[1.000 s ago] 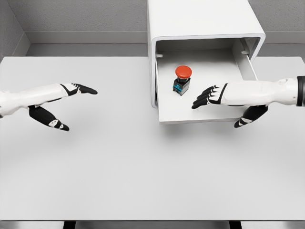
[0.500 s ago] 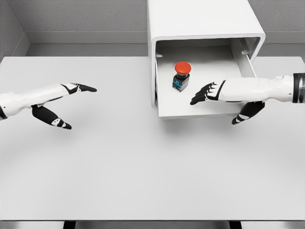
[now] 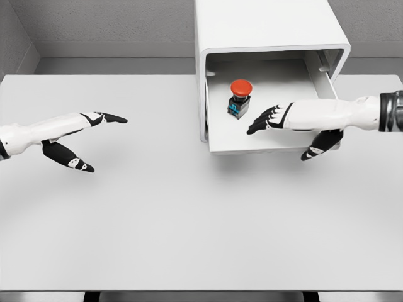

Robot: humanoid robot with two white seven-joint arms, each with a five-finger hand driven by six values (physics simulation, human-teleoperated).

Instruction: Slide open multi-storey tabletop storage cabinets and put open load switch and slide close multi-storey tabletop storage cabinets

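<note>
The switch (image 3: 240, 98) sits inside the open drawer (image 3: 271, 141). The right hand (image 3: 286, 123), fingers spread and empty, lies across the drawer's front, apparently placed to push it shut. The left hand (image 3: 72, 135) hovers open above the counter (image 3: 157, 220).

Both arms are smooth white shells; the left hand (image 3: 74, 139) and right hand (image 3: 293, 129) have black fingers with white patches.

Bare simulated test bench: plain white table (image 3: 189, 220), grey walls (image 3: 113, 22), lone white cabinet (image 3: 264, 25).
</note>
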